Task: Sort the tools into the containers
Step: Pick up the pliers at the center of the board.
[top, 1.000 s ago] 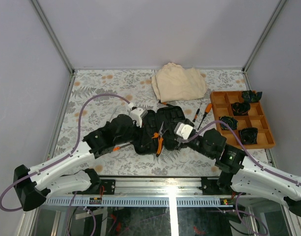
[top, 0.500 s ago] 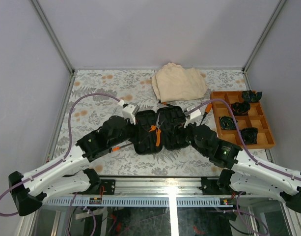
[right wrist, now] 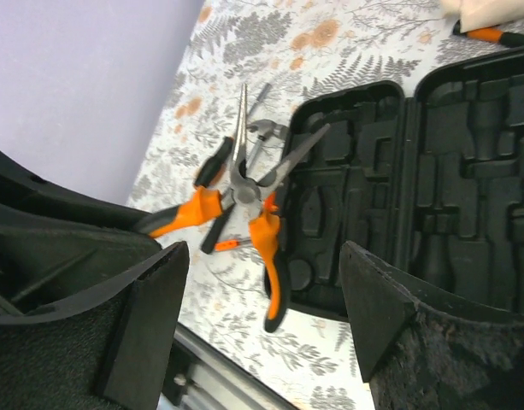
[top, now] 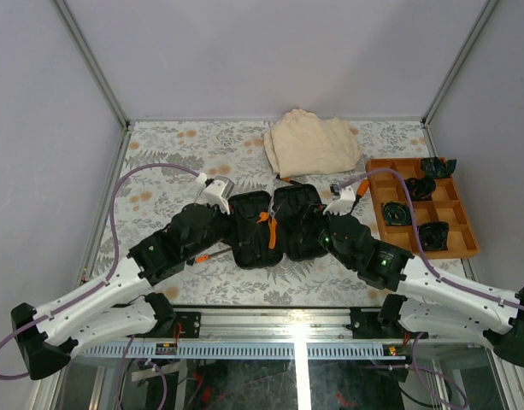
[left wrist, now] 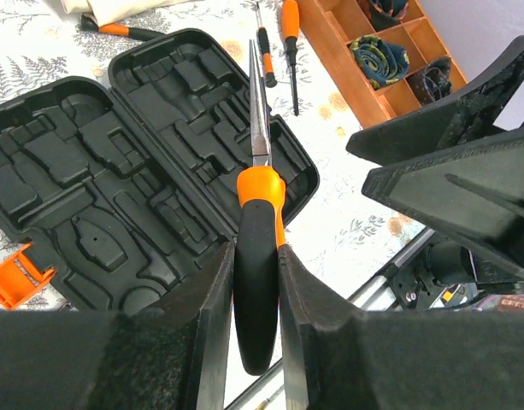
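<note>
Left gripper [left wrist: 256,254]: jaws pinched on one black-and-orange handle of the steel long-nose pliers [left wrist: 260,184], fingers [left wrist: 212,307] pressed against both sides of the grip. Pliers stick straight out ahead of the jaws, nose pointing away, in the air above the open black hard-plastic tool case [left wrist: 116,162], not seated in any slot. In the right wrist view the pliers [right wrist: 242,192] show handles splayed, second handle drooping free. Case lies directly below the left jaws, both moulded halves flat, small orange latch [left wrist: 18,278] down-left of them. Ahead of the left jaws, past the case's far rim: two slim black-and-orange screwdrivers [left wrist: 266,51] side by side on the floral-print table cover [left wrist: 356,226], brown wooden compartment tray [left wrist: 343,68] ahead-right. Another orange-and-black tool handle [left wrist: 116,28] far ahead-left, next to the beige folded cloth [top: 313,143]. Right gripper [right wrist: 262,273]: jaws spread wide, holding nothing. Pliers and the case [right wrist: 364,171] edge sit framed between its fingers [right wrist: 150,325] but well beyond them, no contact. More loose tools [right wrist: 260,135] on the table cover beyond the pliers, too blurred to name.
</note>
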`<state>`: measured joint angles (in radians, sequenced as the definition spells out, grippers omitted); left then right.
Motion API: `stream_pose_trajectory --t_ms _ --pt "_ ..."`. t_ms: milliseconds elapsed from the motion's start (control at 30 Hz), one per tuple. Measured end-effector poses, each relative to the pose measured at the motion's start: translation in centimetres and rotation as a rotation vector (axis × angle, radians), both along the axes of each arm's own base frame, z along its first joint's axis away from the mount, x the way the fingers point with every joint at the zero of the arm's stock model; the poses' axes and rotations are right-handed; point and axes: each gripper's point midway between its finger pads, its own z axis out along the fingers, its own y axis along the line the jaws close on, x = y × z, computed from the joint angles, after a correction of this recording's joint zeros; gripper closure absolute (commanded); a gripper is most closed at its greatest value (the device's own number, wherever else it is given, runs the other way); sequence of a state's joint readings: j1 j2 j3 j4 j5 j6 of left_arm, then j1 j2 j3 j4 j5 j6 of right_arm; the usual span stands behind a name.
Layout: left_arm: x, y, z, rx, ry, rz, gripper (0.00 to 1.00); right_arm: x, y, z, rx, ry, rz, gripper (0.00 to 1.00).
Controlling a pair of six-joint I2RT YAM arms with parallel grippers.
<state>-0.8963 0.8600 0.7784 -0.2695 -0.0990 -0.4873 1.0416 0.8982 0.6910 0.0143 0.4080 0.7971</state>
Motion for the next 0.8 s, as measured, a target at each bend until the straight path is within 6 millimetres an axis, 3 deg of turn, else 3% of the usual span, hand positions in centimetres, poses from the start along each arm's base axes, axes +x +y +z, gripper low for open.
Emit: stream_pose_trajectory --t_ms 233,567,800 --pt "-0.1 0.0 0.0 -0.011 -0.005 -0.003 1.0 0.6 1.6 1.5 0.207 0.069 -0.054 0.23" --pt "-0.5 -0.4 -0.4 -0.023 -0.002 -0.031 1.0 2.3 2.2 -1.5 0.28 0.174 -0.188 0.23" --pt "-0.8 -0.8 0.1 -0.047 -0.009 -0.059 1.0 3.1 2.8 -2.0 0.321 0.192 -0.229 0.32"
